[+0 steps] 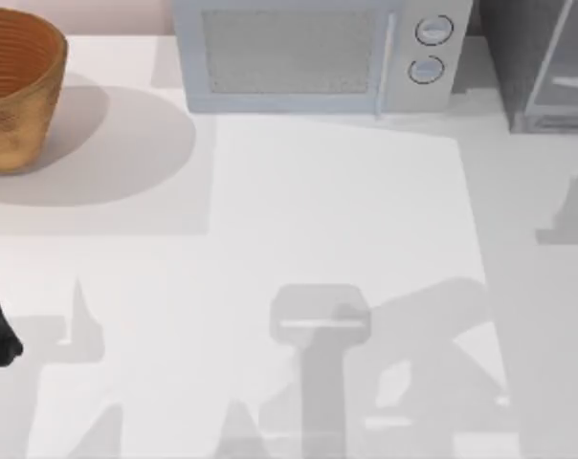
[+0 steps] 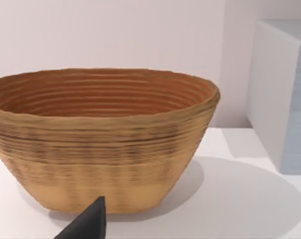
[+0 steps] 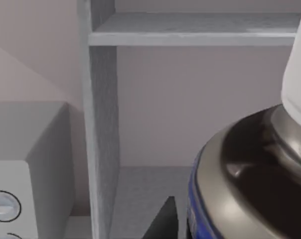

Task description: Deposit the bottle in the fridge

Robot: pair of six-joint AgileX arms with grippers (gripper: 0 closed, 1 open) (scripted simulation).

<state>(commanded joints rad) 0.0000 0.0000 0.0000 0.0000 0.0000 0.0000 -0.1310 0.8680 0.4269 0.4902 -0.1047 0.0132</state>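
Fingers: one dark fingertip (image 3: 163,219) of the right gripper shows beside the bottle (image 3: 250,179) in the right wrist view; whether it pinches the bottle cannot be told.
Bottle: close to the right wrist camera, white cap up, blue label band on its body, in front of the fridge (image 3: 103,124) opening.
Fridge: far right corner of the tabletop (image 1: 346,220); a shelf and a bare compartment floor lie inside its frame edge.
Microwave (image 1: 308,53): along the far edge, just left of the fridge.
Basket (image 1: 16,91): far left corner.
Left arm: at the left edge, a dark fingertip (image 2: 88,221) near the basket; finger state cannot be told.
Open room: bare tabletop across the middle and near edge.
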